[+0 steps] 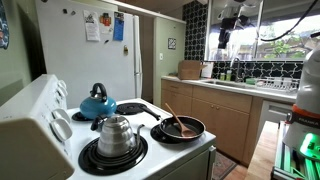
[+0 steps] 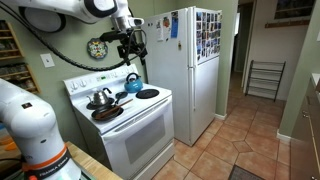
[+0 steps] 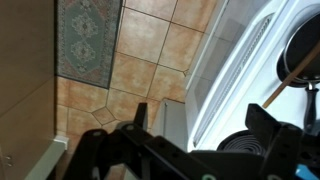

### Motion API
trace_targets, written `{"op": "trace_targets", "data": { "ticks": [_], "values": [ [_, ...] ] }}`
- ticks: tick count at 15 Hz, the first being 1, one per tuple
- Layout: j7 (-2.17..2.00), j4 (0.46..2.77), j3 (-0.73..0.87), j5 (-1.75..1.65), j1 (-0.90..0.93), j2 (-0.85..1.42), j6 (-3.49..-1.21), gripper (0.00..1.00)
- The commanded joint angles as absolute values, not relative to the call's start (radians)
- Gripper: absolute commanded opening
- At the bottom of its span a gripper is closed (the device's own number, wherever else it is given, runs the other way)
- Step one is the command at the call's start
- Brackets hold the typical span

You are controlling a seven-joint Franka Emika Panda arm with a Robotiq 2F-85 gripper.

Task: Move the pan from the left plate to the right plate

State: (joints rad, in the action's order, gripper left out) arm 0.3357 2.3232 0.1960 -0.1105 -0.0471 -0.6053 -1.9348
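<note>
The pan (image 1: 181, 128), black with a reddish-brown wooden spatula (image 1: 176, 126) in it, sits on the left plate at the stove's front, covering the coil. It also shows in an exterior view (image 2: 108, 113) and at the right edge of the wrist view (image 3: 301, 58). The right plate (image 1: 130, 108) is a bare spiral coil, seen in both exterior views (image 2: 147, 93) and in the wrist view (image 3: 245, 141). My gripper (image 2: 130, 42) hangs high above the stove, open and empty (image 3: 200, 128). It also appears at the top of an exterior view (image 1: 232, 16).
A steel kettle (image 1: 117, 134) and a blue teapot (image 1: 97, 103) stand on the two rear burners. A white fridge (image 2: 192, 65) stands beside the stove. A counter with a sink (image 1: 250, 86) runs along the far wall. A rug (image 3: 88, 38) lies on the tiled floor.
</note>
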Motion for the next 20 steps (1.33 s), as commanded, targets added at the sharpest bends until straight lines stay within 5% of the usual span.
{"op": "trace_targets", "data": {
  "ticks": [1,9,20],
  "values": [
    [0.364,2.274,0.137,-0.045,0.045,-0.495,-1.959,1.00],
    [0.314,2.106,-0.040,-0.023,0.138,-0.271,-1.884,1.00],
    [0.337,2.093,-0.058,-0.019,0.143,-0.259,-1.887,1.00]
  ]
}}
